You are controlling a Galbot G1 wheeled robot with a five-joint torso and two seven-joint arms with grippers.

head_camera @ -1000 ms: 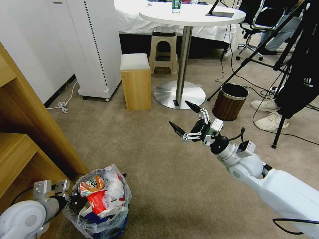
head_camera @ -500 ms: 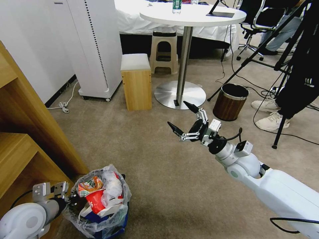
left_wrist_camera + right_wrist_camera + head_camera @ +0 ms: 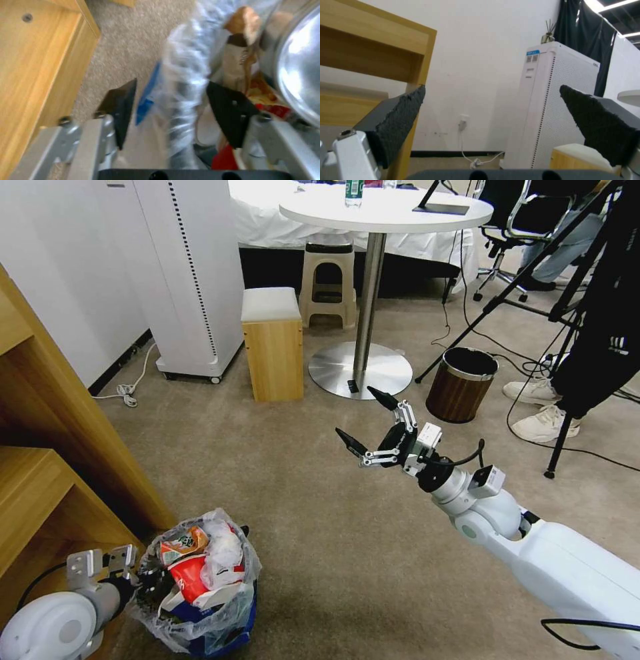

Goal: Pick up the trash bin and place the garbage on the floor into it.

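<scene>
My left gripper is letting go of the bagged rim of the trash bin, one finger outside, one inside among the garbage. The bin is low on my left beside the wooden shelf unit, over the beige floor. My right gripper hangs in the air well apart from the bin, fingers spread wide, nothing between them. Brown bin sits just beyond it.

trash bin: whitish crinkly liner (blue patch low), red-white cup; floor plain beige.
</scene>
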